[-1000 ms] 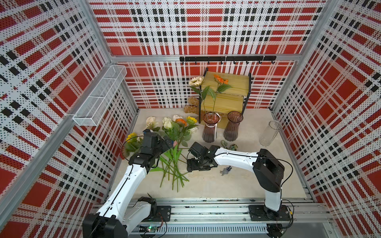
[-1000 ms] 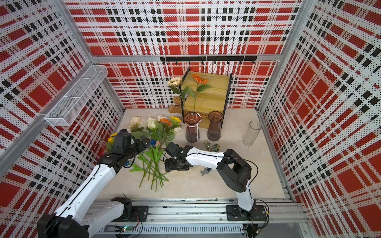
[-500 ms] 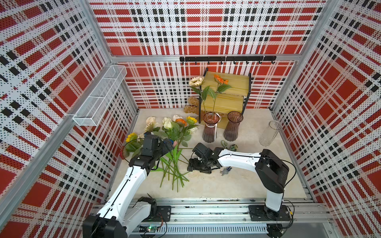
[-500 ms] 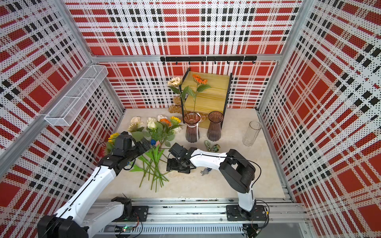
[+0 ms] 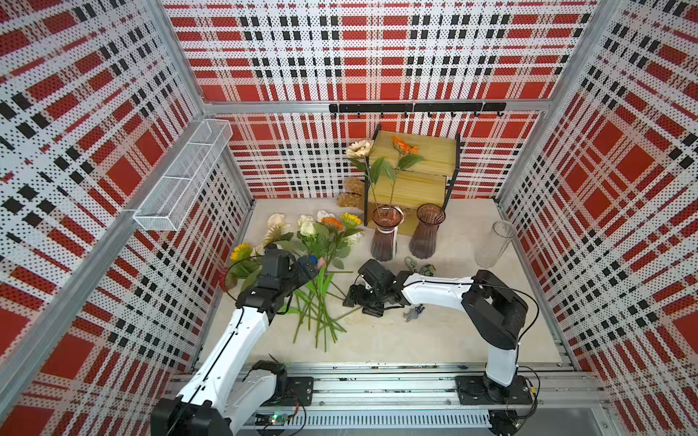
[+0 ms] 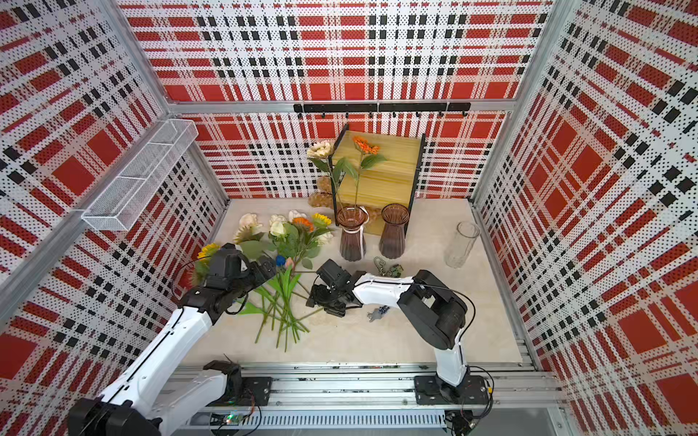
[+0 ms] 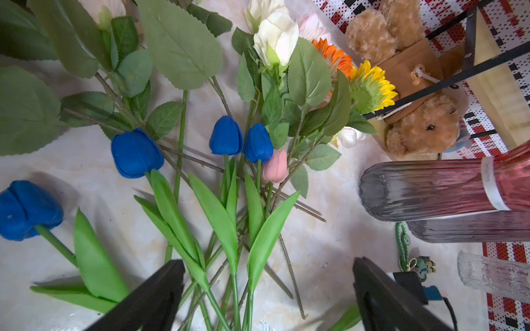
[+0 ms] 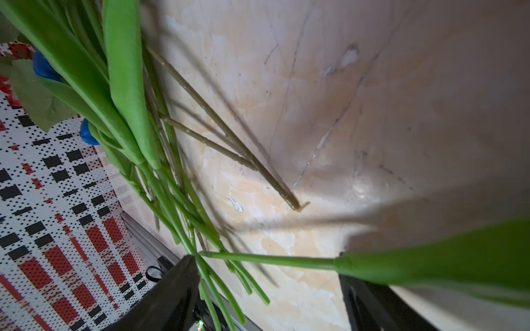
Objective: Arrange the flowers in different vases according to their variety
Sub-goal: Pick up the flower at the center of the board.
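The loose flowers [image 5: 321,245] lie in a heap left of the table's middle, stems toward the front. My left gripper [image 5: 308,268] hovers open over the tulip stems; the left wrist view shows blue tulips [image 7: 226,136], a pink tulip [image 7: 275,170] and cream roses [image 7: 276,37] beyond the gripper [image 7: 266,262]. My right gripper [image 5: 359,305] is open low at the stem ends, and a green stem [image 8: 266,259] crosses between its jaws [image 8: 266,258]. The pinkish vase [image 5: 385,234] holds a cream sunflower [image 5: 359,148] and an orange sunflower [image 5: 404,143]. The brownish-purple vase [image 5: 426,234] and clear cylinder [image 5: 493,245] stand empty.
A wooden two-tier shelf [image 5: 415,170] stands at the back wall with a plush bear [image 5: 351,192] beside it. Keychains [image 5: 419,268] lie in front of the vases, and a small figure [image 5: 413,312] lies by my right forearm. A wire basket [image 5: 185,177] hangs on the left wall.
My right gripper has sunk a little toward the stem ends and its jaws have narrowed slightly. The left arm has barely moved.
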`<act>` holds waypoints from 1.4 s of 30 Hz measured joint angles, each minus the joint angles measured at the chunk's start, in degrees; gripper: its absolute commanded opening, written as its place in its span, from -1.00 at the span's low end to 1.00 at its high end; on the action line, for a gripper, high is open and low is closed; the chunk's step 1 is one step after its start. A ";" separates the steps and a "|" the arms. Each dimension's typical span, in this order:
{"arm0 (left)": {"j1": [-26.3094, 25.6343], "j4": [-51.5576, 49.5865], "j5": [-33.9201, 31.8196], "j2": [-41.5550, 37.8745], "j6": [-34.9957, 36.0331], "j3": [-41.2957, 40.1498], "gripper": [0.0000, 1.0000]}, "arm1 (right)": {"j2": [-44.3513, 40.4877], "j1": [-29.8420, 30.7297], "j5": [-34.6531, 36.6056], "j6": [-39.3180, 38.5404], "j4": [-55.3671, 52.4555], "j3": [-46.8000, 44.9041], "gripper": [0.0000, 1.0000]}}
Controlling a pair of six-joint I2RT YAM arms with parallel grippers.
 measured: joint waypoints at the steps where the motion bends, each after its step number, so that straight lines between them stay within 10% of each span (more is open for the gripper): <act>1: 0.02 -0.02 0.04 0.00 -0.02 0.00 0.93 | 0.39 -0.04 -0.20 0.28 0.68 0.02 0.46; 22: -6.16 -1.18 2.49 -0.98 -5.14 -5.29 0.90 | 4.85 -1.16 0.92 0.42 0.83 3.61 -1.00; 42: -7.74 -3.04 4.04 0.33 -6.05 -5.40 0.77 | -4.72 0.46 13.55 -8.48 -10.95 9.66 -1.00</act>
